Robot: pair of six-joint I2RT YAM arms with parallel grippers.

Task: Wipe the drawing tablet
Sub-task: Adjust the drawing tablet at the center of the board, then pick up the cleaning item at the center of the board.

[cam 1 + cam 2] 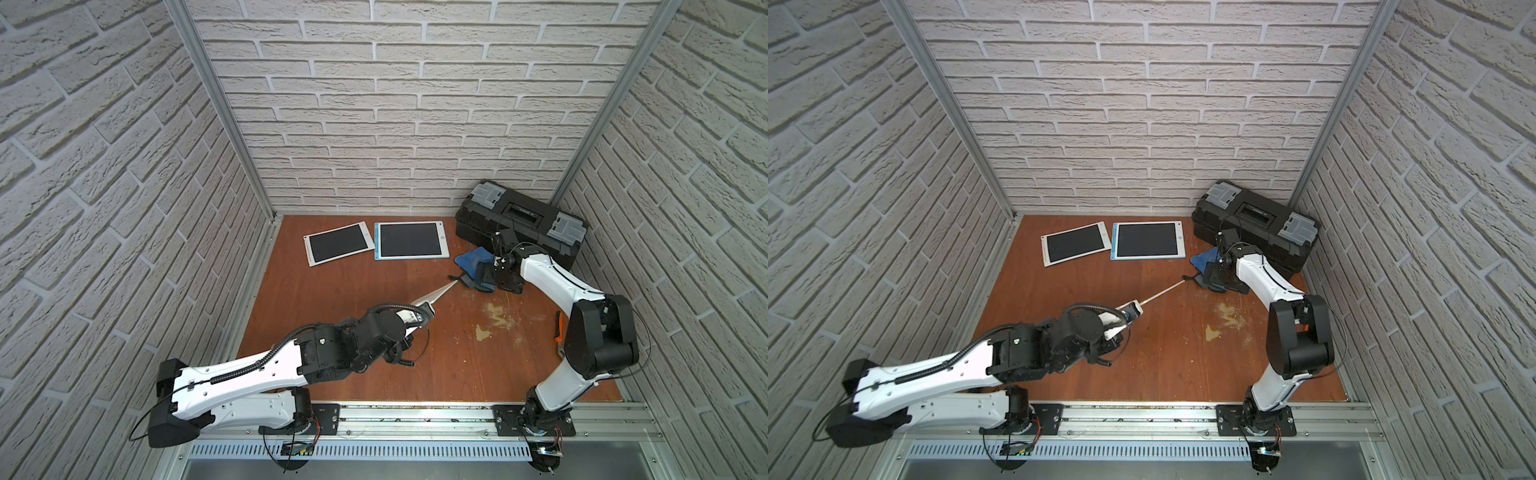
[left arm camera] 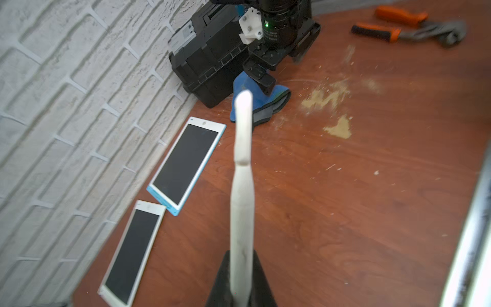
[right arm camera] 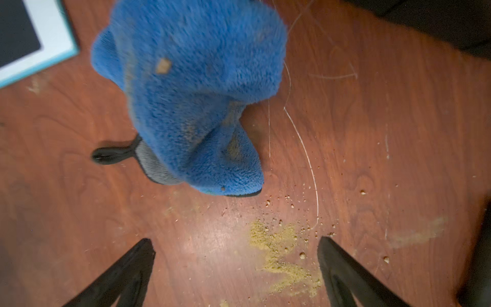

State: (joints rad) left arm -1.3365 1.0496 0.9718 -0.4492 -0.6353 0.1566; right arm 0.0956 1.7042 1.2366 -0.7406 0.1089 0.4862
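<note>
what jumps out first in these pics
A fuzzy blue cloth lies on the wooden table just ahead of the open right gripper. The left gripper holds a flat white tablet aimed at it. Two dark-screened drawing tablets lie side by side by the back wall.

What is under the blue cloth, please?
A grey layer and a black loop stick out from beneath the blue cloth, on the wooden table. Anything else under it is covered.

We see a reddish-brown wooden table (image 1: 449,370) bearing a white-framed drawing tablet (image 1: 338,243) just beside a blue-framed drawing tablet (image 1: 410,240), a crumpled blue fleece cloth (image 1: 471,258), a black plastic toolbox (image 1: 524,217), orange-handled pliers (image 2: 409,26) and tan powder patches (image 1: 496,316).
</note>
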